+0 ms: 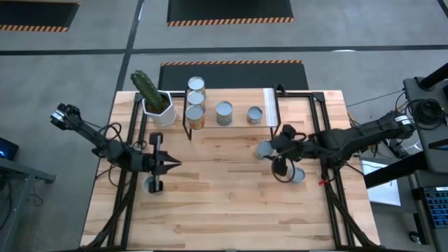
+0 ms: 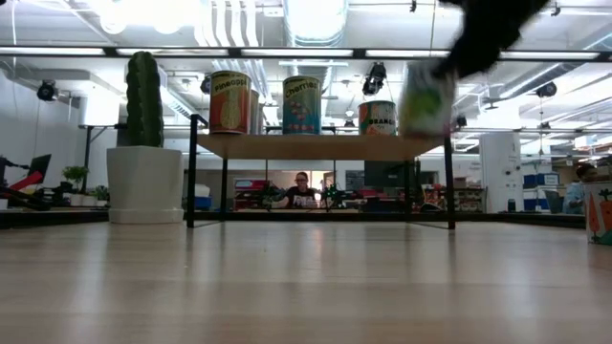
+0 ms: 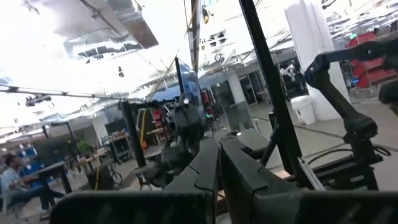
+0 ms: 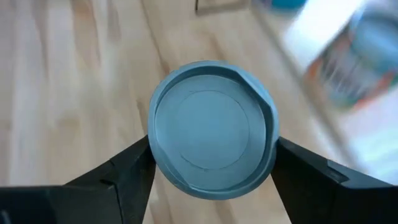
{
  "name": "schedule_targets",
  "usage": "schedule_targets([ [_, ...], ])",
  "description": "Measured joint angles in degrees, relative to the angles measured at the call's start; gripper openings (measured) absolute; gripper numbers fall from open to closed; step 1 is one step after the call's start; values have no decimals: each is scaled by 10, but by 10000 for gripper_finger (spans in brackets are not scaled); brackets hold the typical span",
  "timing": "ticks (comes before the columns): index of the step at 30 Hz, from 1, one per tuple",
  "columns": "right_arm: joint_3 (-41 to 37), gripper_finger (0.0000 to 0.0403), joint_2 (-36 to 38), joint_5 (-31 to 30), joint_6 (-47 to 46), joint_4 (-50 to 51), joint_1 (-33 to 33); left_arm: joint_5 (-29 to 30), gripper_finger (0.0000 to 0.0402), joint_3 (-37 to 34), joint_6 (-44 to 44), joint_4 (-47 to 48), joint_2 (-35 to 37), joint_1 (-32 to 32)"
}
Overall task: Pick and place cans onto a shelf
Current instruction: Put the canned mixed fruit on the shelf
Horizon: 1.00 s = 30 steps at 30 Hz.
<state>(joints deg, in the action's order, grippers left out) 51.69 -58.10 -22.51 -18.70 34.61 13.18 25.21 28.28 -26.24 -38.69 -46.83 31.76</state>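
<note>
A can [image 4: 211, 146] is being clamped between the two fingers of the right gripper [image 1: 280, 155], its round top being shown in the right wrist view; in the low view [image 2: 426, 96] it is being held clear of the table, level with the shelf [image 1: 269, 105] top. Another can [image 1: 297, 176] is being left on the table just beside that gripper. The left gripper [image 1: 168, 164] is being kept idle, jaws together, over the left side of the table. Farther back, five cans are being carried by the shelf, with the cactus pot [image 1: 159, 108] beside it. A slip is being risked, since only the can's sides are being pinched; the can [image 1: 255, 115] nearest the shelf's white end could also be knocked on approach.
</note>
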Motion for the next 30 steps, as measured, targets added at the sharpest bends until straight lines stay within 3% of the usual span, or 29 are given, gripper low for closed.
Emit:
schedule_targets([
  [6, 168, 268, -49, -15, 58, 57, -41, 0, 0, 18, -44, 2, 1, 0],
  [16, 407, 268, -181, 9, 220, 120, -173, 27, 0, 32, -89, 2, 1, 0],
  [22, 415, 268, -201, 116, 243, 115, -238, 56, 0, 32, -83, 2, 3, 0],
  [30, 375, 267, -200, 125, 247, 92, -264, 56, 0, 32, -76, 2, 5, 0],
])
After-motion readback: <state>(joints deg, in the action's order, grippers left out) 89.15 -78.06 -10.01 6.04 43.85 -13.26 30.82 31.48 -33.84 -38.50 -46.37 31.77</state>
